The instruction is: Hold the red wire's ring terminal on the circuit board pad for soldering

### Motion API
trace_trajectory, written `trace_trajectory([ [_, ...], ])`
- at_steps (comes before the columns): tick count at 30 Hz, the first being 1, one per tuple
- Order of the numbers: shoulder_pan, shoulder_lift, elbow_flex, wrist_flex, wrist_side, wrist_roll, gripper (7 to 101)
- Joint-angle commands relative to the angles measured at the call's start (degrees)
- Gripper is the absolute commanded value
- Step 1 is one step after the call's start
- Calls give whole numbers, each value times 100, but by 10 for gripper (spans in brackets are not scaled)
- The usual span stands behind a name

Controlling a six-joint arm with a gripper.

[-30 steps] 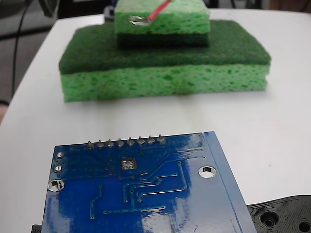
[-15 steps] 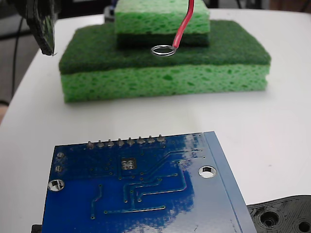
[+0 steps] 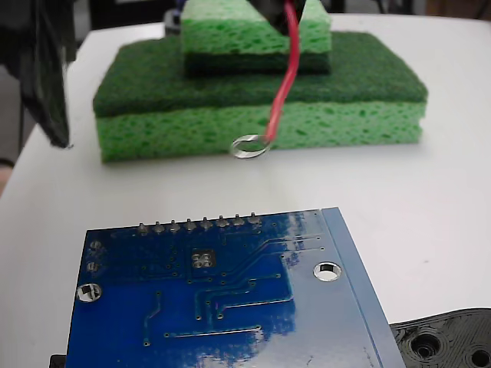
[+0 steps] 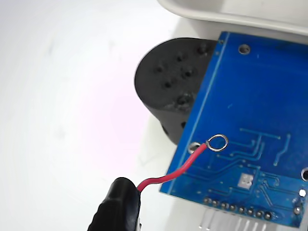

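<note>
White table (image 3: 430, 199), unlabelled circuit board (image 3: 230, 307), ring terminal (image 3: 248, 146) hanging clear

A big white desk (image 3: 445, 176) with a round corner fills most of the fixed view, bright light shines on it, two green sponges (image 3: 261, 115) sit stacked at the back, and behind the desk the room is dark and blurry with a black cable (image 3: 29, 54) hanging.

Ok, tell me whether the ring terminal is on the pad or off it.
Off. The ring terminal hangs before the sponges, short of the circuit board and its pad.
</note>
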Motion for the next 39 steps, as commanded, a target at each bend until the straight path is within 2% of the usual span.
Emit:
trace_trajectory([
  [1,62,-105,-97,18,-237,-79,1003],
  [13,167,-562,-519,501,-325,-519,1003],
  [22,413,-712,-615,729,-729,-861,1003],
  [39,396,-879,-650,659,-729,-914,1003],
])
